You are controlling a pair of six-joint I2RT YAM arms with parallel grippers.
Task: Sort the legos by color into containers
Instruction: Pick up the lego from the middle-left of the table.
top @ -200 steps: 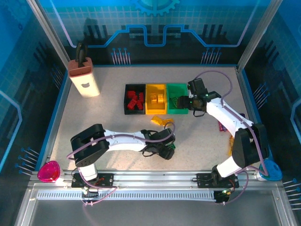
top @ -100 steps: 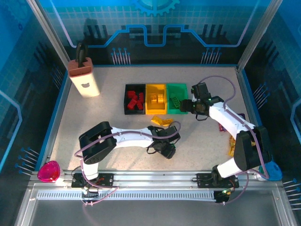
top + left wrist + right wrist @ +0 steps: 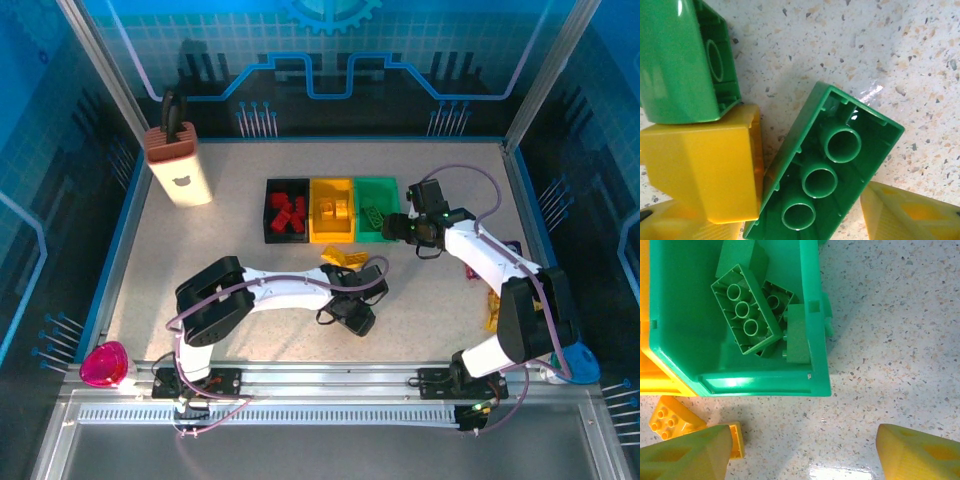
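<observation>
Left gripper (image 3: 358,318), jaws apart, straddles an upturned green plastic brick (image 3: 825,165) crowded by a yellow plastic brick (image 3: 705,170); right gripper (image 3: 804,445) gapes empty beside the green rectangular plastic bin (image 3: 812,315).

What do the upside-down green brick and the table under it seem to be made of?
The green brick: likely moulded plastic, glossy; thin hollow walls, round tubes inside. The table: speckled, stone-like, perhaps laminate or terrazzo; smooth, with a bright glare spot.

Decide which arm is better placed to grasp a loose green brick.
Left: the left end effector is over a green plastic brick; the right end effector is by the green plastic bin.
</observation>
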